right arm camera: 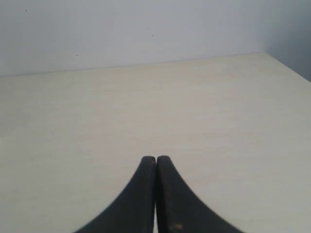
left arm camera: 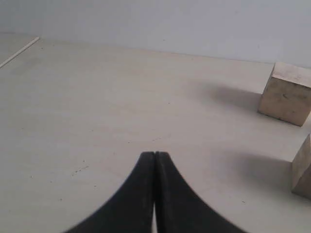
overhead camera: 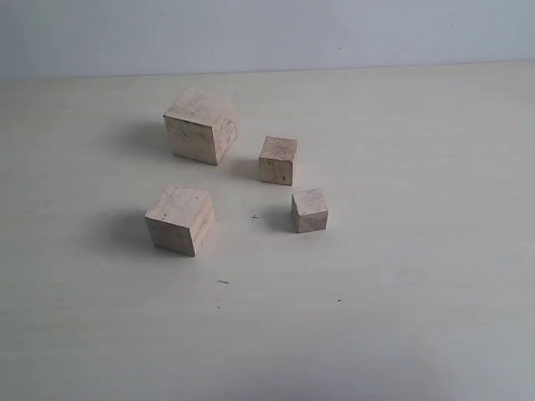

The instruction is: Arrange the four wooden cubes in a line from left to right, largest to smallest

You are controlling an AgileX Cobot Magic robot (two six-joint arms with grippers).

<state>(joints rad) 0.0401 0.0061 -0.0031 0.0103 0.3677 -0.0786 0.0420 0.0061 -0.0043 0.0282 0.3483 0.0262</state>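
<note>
4 wooden cubes (overhead camera: 201, 127), none touching, broad tabletop (overhead camera: 418, 292) all round

Pale cream table (overhead camera: 418, 292); plain pale blue-grey wall (overhead camera: 334, 29) behind; soft light.

In the left wrist view a wooden cube (left arm camera: 303, 167) is sliced by the picture's edge, and which of the four it is cannot be told. The left gripper (left arm camera: 154, 154) and right gripper (right arm camera: 156, 158) show only their tips, pressed together, with the rest cut off. On the table (overhead camera: 418, 334), dark specks (overhead camera: 222, 282) at five o'clock from the second-largest cube (overhead camera: 180, 219) are too small to identify.
</note>
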